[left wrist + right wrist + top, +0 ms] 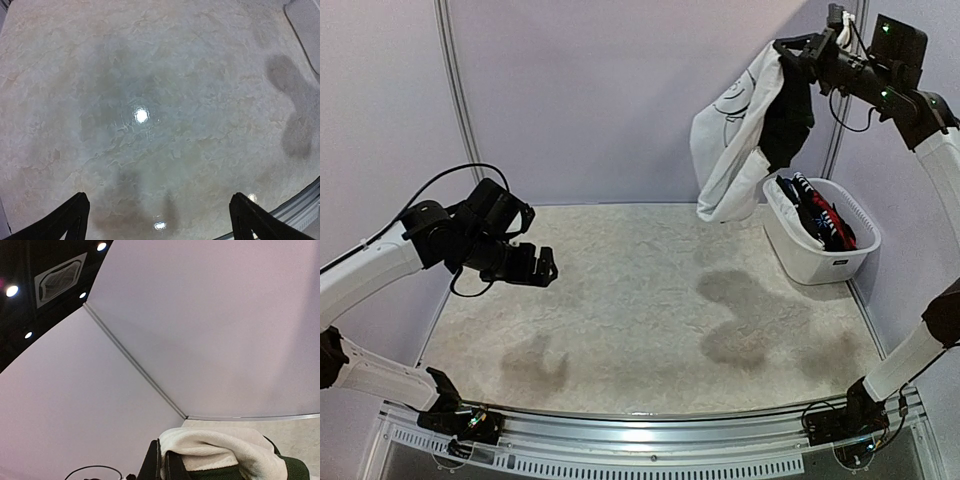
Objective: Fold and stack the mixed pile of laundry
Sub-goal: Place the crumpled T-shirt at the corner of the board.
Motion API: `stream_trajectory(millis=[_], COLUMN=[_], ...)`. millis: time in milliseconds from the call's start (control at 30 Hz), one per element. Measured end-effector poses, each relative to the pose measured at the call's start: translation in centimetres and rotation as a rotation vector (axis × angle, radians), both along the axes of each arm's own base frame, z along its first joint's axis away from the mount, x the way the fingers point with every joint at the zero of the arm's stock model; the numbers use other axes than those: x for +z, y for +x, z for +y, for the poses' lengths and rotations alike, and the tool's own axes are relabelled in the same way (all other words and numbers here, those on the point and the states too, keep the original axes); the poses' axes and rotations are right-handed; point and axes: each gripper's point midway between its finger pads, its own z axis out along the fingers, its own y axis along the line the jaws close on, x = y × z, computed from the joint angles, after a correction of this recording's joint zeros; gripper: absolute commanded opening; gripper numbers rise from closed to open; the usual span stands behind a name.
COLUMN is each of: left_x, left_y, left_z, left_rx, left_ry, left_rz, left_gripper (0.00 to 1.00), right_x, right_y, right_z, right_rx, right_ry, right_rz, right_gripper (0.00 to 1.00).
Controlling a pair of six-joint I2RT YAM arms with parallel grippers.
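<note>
Right gripper (788, 50): limp white T-shirt (725, 140)

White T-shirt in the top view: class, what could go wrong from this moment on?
1. The right gripper is shut on the white T-shirt and its dark green sleeve together; the sleeve might slip free, or get folded into the shirt.
2. The shirt hangs bunched from one point, with the open left gripper far away over the table, so it may land crumpled.

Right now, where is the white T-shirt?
In the top view the T-shirt hangs high on the right, pinched in the right gripper with its dark sleeve, up and left of the tub.
</note>
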Motion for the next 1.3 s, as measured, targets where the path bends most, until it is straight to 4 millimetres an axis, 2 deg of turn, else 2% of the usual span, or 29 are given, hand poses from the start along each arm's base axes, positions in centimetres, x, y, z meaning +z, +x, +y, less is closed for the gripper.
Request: stream_trajectory(millis=[100,233,300,400,567,633,733,900,1033,1100,1200,1300], left_x=[0.3,0.9,1.4,1.9,1.6,1.6,1.4,1.2,1.5,1.8,1.9,1.6], left_y=[-0.2,-0.6,-0.9,-1.2,-1.8,-1.9,-1.9,-1.3,-0.9,-0.7,-0.5,-0.2], left_z=[0.2,0.7,1.1,1.6,1.9,1.6,1.0,-0.3,-1.6,-2.1,-2.5,-2.8], left_rx=[-0.006,-0.007,-0.007,-0.005,-0.017,-0.03,-0.057,-0.096,-0.135,-0.149,-0.156,-0.157], left_ry=[0.001,0.002,-0.001,-0.003,0.002,-0.007,-0.017,-0.023,-0.049,-0.062,-0.068,-0.059], left_rz=[-0.008,-0.022,-0.036,-0.053,-0.042,-0.037,-0.029,-0.012,-0.009,-0.015,-0.014,-0.004], left_gripper=[1.0,1.0,1.0,1.0,0.99,0.99,0.99,0.99,0.97,0.96,0.95,0.94], right_x=[-0.2,-2.2,-3.7,-7.1,-12.0,-12.3,-10.7,-5.7,-3.5,-3.8,-6.0,-10.4], right_y=[-1.2,-1.5,-1.4,-1.4,-2.7,-3.3,-4.1,-5.5,-5.2,-4.1,-1.7,0.4], right_z=[4.1,9.0,11.3,14.8,19.1,20.5,22.2,22.8,22.0,20.9,18.2,16.2], right_rx=[0.076,0.154,0.185,0.218,0.251,0.264,0.282,0.255,0.163,0.058,-0.143,-0.298], right_ry=[-0.009,-0.028,-0.047,-0.097,-0.204,-0.238,-0.259,-0.257,-0.263,-0.299,-0.416,-0.599], right_rz=[-0.011,0.027,0.059,0.135,0.228,0.219,0.144,-0.054,-0.147,-0.145,-0.088,0.0], right_gripper=[0.0,0.0,0.0,0.0,0.0,0.0,0.0,0.0,0.0,0.0,0.0,0.04])
